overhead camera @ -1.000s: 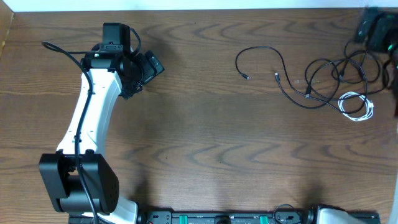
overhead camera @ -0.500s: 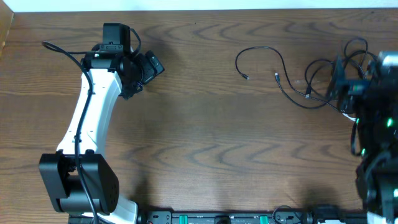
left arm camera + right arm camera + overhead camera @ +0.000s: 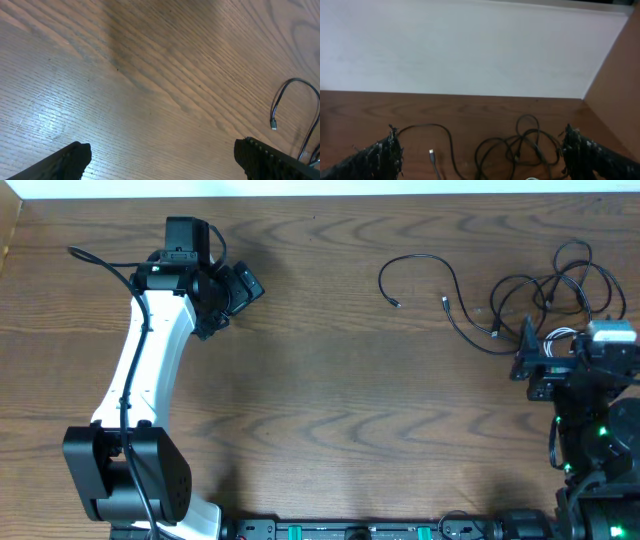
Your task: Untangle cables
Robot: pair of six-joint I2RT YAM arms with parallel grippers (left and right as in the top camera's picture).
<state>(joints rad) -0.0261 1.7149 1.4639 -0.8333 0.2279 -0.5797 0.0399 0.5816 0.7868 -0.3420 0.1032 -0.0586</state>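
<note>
Cables (image 3: 545, 292): the main black tangle lies at the far right of the table (image 3: 350, 400), near its back edge, as several overlapping loops. The white cable (image 3: 560, 335) is bunched at the tangle's near side and touches it; part of it is hidden under the right arm's wrist. The loose black cable (image 3: 420, 268) lies to the left of the tangle as an open arc, running into it, with its plug end on bare wood. Two more silver-tipped plug ends lie between this arc and the tangle.

Right wrist view: the cables (image 3: 512, 145) lie straight ahead on the wood, with one upright plug to their left. Whether the strands are knotted or only crossed cannot be told.

Right gripper (image 3: 545, 360): just beside the near side of the tangle, over the white cable. In its wrist view the right gripper (image 3: 480, 142) has its fingers at the two frame edges, jaws spread wide, nothing between them.

Left gripper (image 3: 235, 290): at the far left, well apart from every cable. In the left wrist view the left gripper (image 3: 162, 147) has jaws wide apart and empty, over bare wood; the loose black cable (image 3: 295, 92) shows at the right edge.

Surroundings: a pale wall (image 3: 470, 45) runs behind the table, and a brown side board (image 3: 615, 75) stands at the right end. The left arm (image 3: 150, 360) stretches along the left side.
</note>
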